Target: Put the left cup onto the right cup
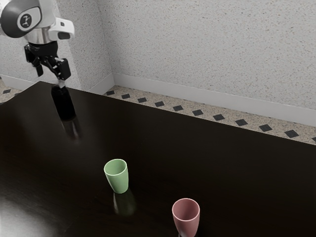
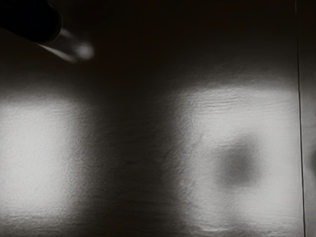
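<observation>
Table [image 1: 207, 163]: dark, glossy.
Green cup [image 1: 116, 176]: upright, apart from pink cup [image 1: 185, 215], toward exterior view's left.
Gripper [image 1: 61, 81]: over table's far corner; clenched or released, cannot tell.

The exterior camera sits high beside the arm [image 1: 29, 22], which enters at the upper left of the frame. It looks down across the dark table [image 1: 207, 158] toward the wall [image 1: 212, 44]. The wrist camera, mounted by the pincer [image 1: 50, 75], faces down close over the same glossy table top [image 2: 148, 177], which both views share.
</observation>
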Robot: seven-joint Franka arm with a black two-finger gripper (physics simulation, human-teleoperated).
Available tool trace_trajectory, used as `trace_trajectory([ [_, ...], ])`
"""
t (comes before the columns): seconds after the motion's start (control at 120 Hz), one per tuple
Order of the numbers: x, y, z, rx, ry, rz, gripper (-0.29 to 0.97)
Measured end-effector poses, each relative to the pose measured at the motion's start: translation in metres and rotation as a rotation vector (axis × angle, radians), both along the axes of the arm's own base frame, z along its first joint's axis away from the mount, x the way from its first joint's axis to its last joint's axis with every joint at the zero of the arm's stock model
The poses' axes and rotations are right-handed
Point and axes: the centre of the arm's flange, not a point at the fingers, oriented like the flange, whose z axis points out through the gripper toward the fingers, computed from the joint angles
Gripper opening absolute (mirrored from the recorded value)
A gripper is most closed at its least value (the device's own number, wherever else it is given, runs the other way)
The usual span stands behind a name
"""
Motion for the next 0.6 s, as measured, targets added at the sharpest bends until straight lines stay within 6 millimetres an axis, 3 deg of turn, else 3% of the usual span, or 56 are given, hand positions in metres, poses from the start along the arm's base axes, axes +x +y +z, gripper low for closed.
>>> trace_trajectory([
  [0.142,0.009,-0.006,-0.003,0.004,-0.015,-0.014,0.68],
  [0.233,0.016,-0.023,-0.013,0.002,-0.005,-0.045,0.68],
  [0.358,0.020,-0.035,-0.050,-0.044,0.057,-0.056,0.68],
  [0.6,0.009,-0.044,-0.156,-0.112,0.212,-0.022,0.68],
])
